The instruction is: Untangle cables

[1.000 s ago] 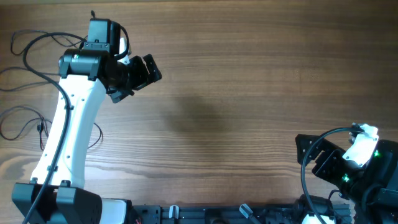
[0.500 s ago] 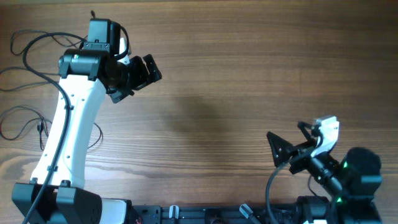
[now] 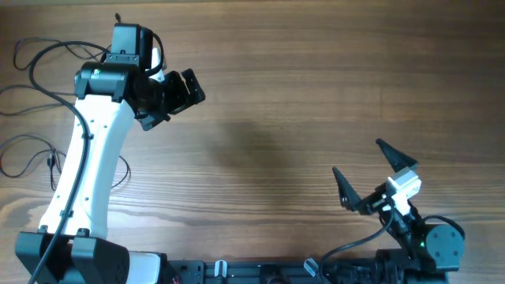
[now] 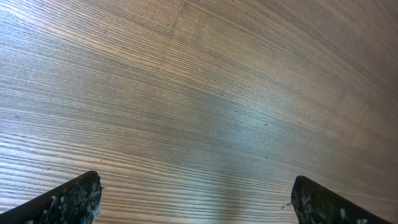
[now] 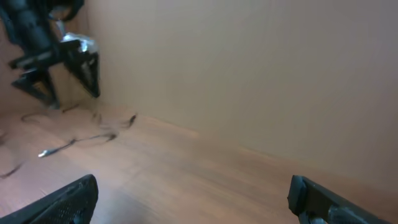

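Several thin black cables (image 3: 35,87) lie in loops at the table's far left, partly hidden behind the left arm; they also show small and far off in the right wrist view (image 5: 81,138). My left gripper (image 3: 180,93) is open and empty over bare wood to the right of the cables; its wrist view (image 4: 196,196) shows only wood between the fingertips. My right gripper (image 3: 364,173) is open and empty near the front right, raised and pointing left across the table (image 5: 193,199).
The wooden table (image 3: 300,95) spreads between the two arms. The white left arm (image 3: 87,166) rises from the front left edge. The right arm's base (image 3: 430,244) sits at the front right edge.
My right arm has swung out from the front right corner, turning its open gripper to face left. The left arm and the cables have not moved.
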You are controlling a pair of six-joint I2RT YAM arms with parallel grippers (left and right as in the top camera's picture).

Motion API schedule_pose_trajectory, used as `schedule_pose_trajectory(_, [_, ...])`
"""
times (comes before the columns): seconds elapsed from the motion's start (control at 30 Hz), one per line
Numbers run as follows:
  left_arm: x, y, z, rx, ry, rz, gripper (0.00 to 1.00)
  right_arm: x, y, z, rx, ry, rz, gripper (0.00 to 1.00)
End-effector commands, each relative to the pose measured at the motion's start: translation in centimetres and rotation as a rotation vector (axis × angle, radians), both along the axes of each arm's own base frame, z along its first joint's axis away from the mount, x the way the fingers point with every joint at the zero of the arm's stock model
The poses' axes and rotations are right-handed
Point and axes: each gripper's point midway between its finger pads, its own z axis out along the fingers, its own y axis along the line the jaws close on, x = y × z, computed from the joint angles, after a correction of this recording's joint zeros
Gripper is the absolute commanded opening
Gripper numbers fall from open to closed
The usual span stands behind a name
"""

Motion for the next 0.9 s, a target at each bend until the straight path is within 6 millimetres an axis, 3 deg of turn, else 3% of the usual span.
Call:
schedule_pose_trajectory(0.0, [0.0,0.0,-0.1,0.011,-0.005,-0.019,1.00,1.7,-2.4,-1.6,0.103,0.036,-0.146,1.00])
schedule_pose_trajectory(0.1, [0.0,0.0,-0.1,0.011,-0.006,-0.019,1.00,2.9,-5.3,-2.5,0.241,0.074,-0.303,1.00])
schedule_pose_trajectory(0.27, [0.0,0.0,-0.1,0.011,-0.006,-0.019,1.00,3.2,-6.0,-2.9,0.233,0.028,-0.346,1.00])
schedule_pose_trajectory(0.43, [0.0,0.0,-0.1,0.011,-0.005,-0.019,1.00,3.7,-7.5,-6.9,0.177,0.175,-0.435,1.00])
schedule_pose_trajectory(0.57, [0.0,0.0,-0.1,0.011,-0.005,-0.019,1.00,3.7,-8.7,-7.0,0.114,0.154,-0.489,1.00])
schedule_pose_trajectory(0.87, [0.0,0.0,-0.1,0.011,-0.005,-0.019,1.00,3.7,-9.0,-7.0,0.060,0.141,-0.511,1.00])
